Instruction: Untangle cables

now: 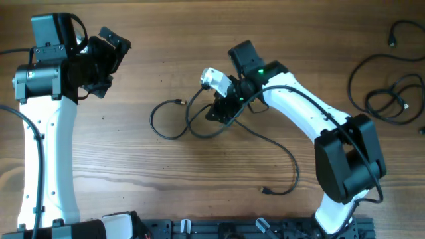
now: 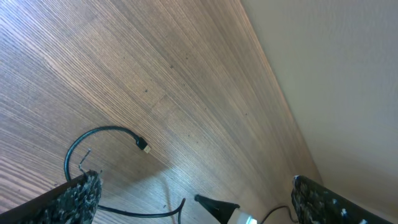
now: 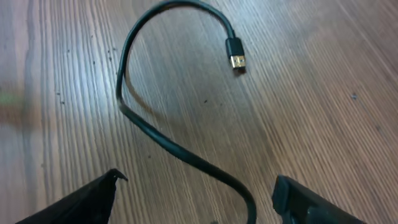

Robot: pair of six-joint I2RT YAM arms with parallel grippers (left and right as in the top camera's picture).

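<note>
Right claw (image 3: pixel 196 186) hangs low over the middle of a wooden table (image 3: pixel 323 93), its two dark fingers (image 3: pixel 81 202) spread wide and gripping nothing. One thin black cable (image 3: pixel 161 140) runs along the wood between them, bends round in a hook and ends in a small gold-tipped plug (image 3: pixel 236 56) lying free on the boards.

From above, this cable lies alone at the table's centre, under a hanging loop of the claw's own camera lead. The cable's other end trails off toward the near edge. A heap of cables (image 1: pixel 388 96) lies at the far right, well apart from this one.

Left claw (image 2: pixel 196 185) is raised near the far left corner, also wide open and empty, away from every cable.

The step in hand looks like picking up this single cable. The next move seems to call for lowering and closing on the cable between the right fingers. That should not need the left claw.
</note>
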